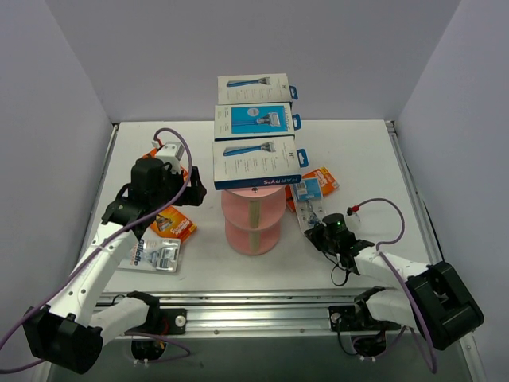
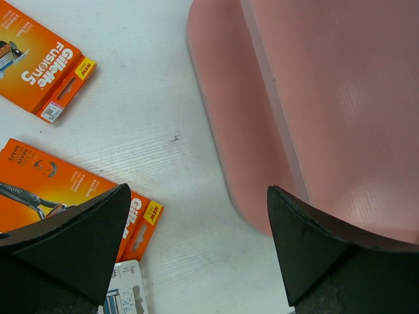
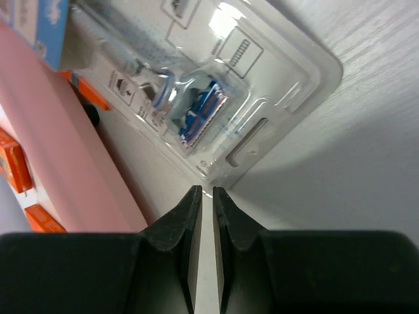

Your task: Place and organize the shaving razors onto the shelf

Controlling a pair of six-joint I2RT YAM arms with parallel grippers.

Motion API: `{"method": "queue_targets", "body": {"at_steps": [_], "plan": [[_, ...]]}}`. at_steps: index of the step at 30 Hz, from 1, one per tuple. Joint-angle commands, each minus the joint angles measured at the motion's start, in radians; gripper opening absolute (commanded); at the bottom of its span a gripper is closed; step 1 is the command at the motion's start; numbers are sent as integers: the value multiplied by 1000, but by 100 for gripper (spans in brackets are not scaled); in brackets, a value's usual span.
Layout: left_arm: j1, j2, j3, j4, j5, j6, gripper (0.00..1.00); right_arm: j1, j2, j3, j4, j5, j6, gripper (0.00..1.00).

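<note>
Shaving razors [image 1: 257, 163] are in two places. Three white-and-blue Harry's boxes [image 1: 254, 119] lie flat in a row on the long top tier of the pink shelf [image 1: 238, 235], and the other packs lie on the white tabletop [image 1: 215, 263] around it. To the left of the shelf there are two orange packs [image 1: 173, 224] and, nearer to the arm bases, a Gillette blister pack [image 1: 159, 255]. To the right there is a third orange pack [image 1: 320, 183] and, just beside the foot of the shelf, a clear blister pack [image 3: 203, 111] with a blue razor head inside.

The left arm rises from its base with the elbow bent, and its wrist hangs above the tabletop to the left of the shelf, pointing at a slant toward the shelf. The jaws of the left gripper [image 2: 198, 191] are spread wide and hold nothing. Between them the wrist view shows bare tabletop, with orange packs on one side and the pink edge of the shelf on the other.

The right arm lies low and reaches from its base toward the shelf. The right gripper [image 3: 206, 191] tilts down at a corner of the clear blister pack. Its jaws are almost pressed together, with only a thin slit between them, and the tips meet the rim of the pack. Whether the rim is caught between them, I cannot tell.
</note>
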Motion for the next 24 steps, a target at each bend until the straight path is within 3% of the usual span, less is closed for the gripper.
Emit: {"method": "queue_targets", "body": {"at_steps": [1,8,13,19,24], "plan": [[-5,0,48,11,4,11,94,4,7,30,-59,87,-6,9],[-5,3,48,11,5,11,94,-7,-74,55,-177,130,-23,10],[-5,3,49,10,5,11,94,-89,-137,52,-231,109,-71,11],[-7,6,49,10,5,11,94,-227,-105,53,-206,38,-176,13],[-7,6,49,8,4,11,94,-261,-48,79,-175,18,-204,12]]}}
